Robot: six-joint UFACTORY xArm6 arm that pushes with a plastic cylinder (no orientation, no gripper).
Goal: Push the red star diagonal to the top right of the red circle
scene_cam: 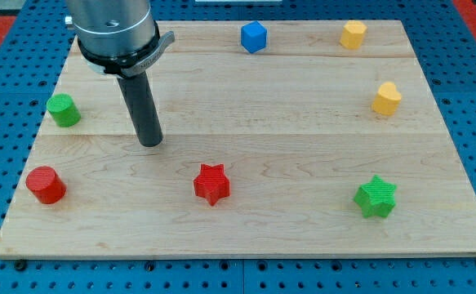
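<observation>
Two reds well apart: red star (211, 183) right of red circle (46, 184). Tool, bare rod holding nothing, tip (150, 143) between. Approach star from its right-bottom; push up-left.

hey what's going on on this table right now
A robot arm with a straight dark rod is working over a wooden board of small coloured blocks. My tip rests on bare wood, touching nothing. The red star lies toward the view's lower right of it, and the red circle sits near the board's lower left corner. The star is level with the circle, well off to its right, so it has not yet been pushed up to the circle's top right.
</observation>
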